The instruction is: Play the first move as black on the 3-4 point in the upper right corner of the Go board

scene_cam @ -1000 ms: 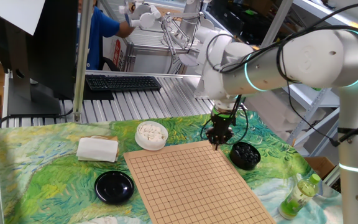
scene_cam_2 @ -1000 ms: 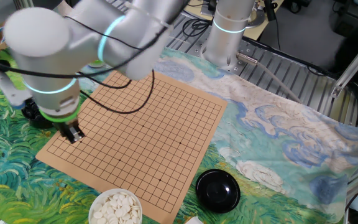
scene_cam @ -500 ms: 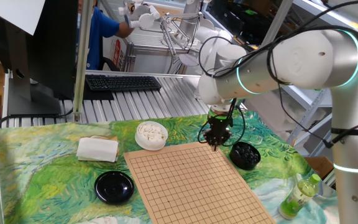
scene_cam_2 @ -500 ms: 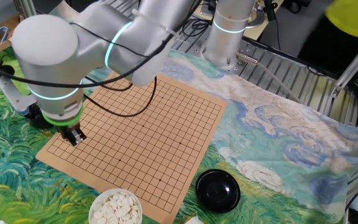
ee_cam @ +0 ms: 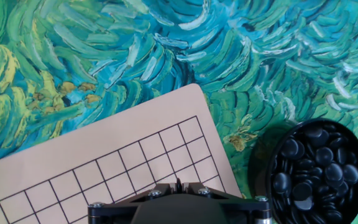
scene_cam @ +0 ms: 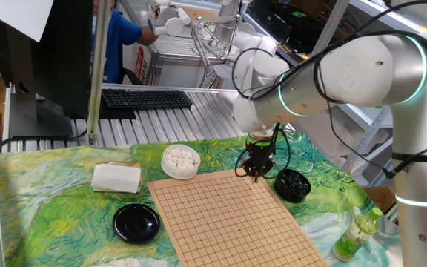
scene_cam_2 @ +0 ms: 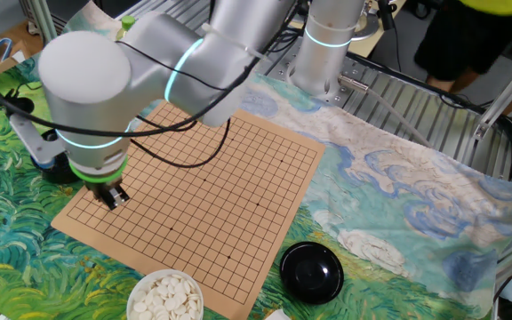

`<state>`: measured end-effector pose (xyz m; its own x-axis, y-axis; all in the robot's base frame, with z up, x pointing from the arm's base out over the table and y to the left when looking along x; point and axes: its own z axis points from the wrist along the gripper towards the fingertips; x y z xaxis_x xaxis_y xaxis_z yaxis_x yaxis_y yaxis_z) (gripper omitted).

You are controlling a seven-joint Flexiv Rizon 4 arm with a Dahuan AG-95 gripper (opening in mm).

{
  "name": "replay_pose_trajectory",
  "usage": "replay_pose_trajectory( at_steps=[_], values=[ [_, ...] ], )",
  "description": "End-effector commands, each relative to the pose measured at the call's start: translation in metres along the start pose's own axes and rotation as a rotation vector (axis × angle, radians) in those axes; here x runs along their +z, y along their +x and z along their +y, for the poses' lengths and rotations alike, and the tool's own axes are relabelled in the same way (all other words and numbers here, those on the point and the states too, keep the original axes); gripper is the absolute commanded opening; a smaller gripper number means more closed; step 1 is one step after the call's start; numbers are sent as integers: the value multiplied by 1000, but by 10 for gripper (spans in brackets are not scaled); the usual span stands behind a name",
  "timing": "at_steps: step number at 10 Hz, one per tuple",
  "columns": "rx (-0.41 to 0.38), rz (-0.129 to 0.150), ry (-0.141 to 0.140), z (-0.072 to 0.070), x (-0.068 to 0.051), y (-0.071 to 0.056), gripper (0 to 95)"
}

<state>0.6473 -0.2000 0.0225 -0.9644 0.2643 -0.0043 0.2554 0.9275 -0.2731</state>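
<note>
**Tool low over the corner of the Go board, beside the bowl of black stones**

Swirling green, blue and yellow cloth covers the desk, whose ribbed metal top shows bare at the far edge, where a black keyboard lies beside a dark monitor. Shelving and a person in blue fill the room behind.

On the cloth lies the tan Go board, its grid bare of stones in all views. Near the far edge of the desk sits a white bowl of white stones, with a folded white cloth to one side of it and a black lid nearer the front edge. A green bottle stands by the desk's right front corner.

The silver robot arm reaches down so that the tool hangs close over the board's far right corner. Its fingers look drawn close together, but whether they touch or pinch a stone cannot be told; the hand view shows only the dark tool body at its bottom edge. The black stones fill a round black bowl that stands on the cloth just beside that same corner of the board. The 3-4 point lies near the corner, a crossing with nothing on it.
</note>
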Motion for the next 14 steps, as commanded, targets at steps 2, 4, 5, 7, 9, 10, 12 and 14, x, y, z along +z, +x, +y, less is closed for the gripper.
replay_pose_trajectory(
  at_steps=[2,4,5,7,9,10,12,14],
  values=[
    [-16,-5,26,0,4,-1,0],
    [-15,-7,33,0,8,1,0],
    [-15,-8,38,0,9,2,0],
    [-20,-11,52,1,10,4,0],
    [-20,-13,58,1,12,7,0],
    [-23,-14,67,1,13,8,0],
    [-27,-15,78,0,14,10,0],
    [-37,-16,82,-3,17,10,0]
  ],
)
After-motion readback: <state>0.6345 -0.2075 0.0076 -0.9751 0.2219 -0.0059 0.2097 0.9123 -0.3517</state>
